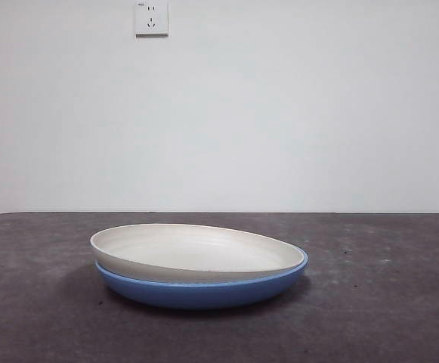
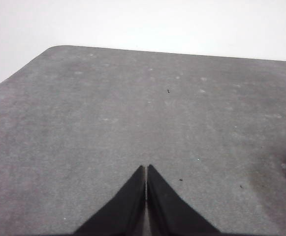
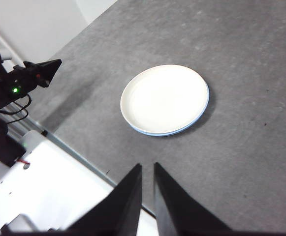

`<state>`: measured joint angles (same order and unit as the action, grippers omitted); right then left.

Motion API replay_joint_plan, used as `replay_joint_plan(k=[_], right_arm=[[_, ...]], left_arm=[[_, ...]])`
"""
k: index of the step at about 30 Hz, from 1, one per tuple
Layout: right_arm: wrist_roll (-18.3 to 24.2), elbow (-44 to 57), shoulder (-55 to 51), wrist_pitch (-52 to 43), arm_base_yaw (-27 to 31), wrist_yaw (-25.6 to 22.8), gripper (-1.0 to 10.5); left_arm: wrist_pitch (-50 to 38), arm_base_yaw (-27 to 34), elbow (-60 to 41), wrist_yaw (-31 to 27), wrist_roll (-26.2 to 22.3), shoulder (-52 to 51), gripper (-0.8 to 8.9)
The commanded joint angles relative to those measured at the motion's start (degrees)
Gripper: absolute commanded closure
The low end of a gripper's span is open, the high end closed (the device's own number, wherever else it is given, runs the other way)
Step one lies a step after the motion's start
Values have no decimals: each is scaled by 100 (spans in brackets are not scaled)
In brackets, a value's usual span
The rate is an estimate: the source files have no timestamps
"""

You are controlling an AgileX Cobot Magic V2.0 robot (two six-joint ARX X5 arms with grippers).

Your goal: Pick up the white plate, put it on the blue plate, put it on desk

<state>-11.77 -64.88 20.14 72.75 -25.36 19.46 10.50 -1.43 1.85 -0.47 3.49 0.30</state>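
I see the white plate [image 1: 193, 249] nested slightly tilted in the blue plate [image 1: 204, 291] on the desk [image 1: 385, 302]; left gripper [image 2: 146, 169] closed, right gripper [image 3: 147, 167] slightly parted, both empty.

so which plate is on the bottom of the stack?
The blue plate. It rests on the desk, with the white plate nested inside it, slightly off-centre.
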Motion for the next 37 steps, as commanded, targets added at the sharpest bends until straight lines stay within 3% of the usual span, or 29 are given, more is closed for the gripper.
replay_joint_plan(k=[1,2,5,8,16,25,37], right_arm=[[52,-70,-9,-68,363,39,910],[92,-70,-9,-68,531,37,910],[745,-44,-17,-315,1121,-308,910],[1075,317,-127,-1078,1650,-409,910],[1115,2835,-1193,-3928,2876,-413,910],[1130,5093,-1991,-5473,3060,-918,910],[1182,6207,-1991,-6251,3060,-1974,910]], left_arm=[[31,-13,-120,44,-90,-11,806],[31,-13,-120,44,-90,-11,806],[31,-13,-120,44,-90,-11,806],[31,-13,-120,44,-90,-11,806],[31,-13,-118,44,-90,-11,806],[31,-13,-118,44,-90,-11,806],[31,-13,-118,44,-90,-11,806]])
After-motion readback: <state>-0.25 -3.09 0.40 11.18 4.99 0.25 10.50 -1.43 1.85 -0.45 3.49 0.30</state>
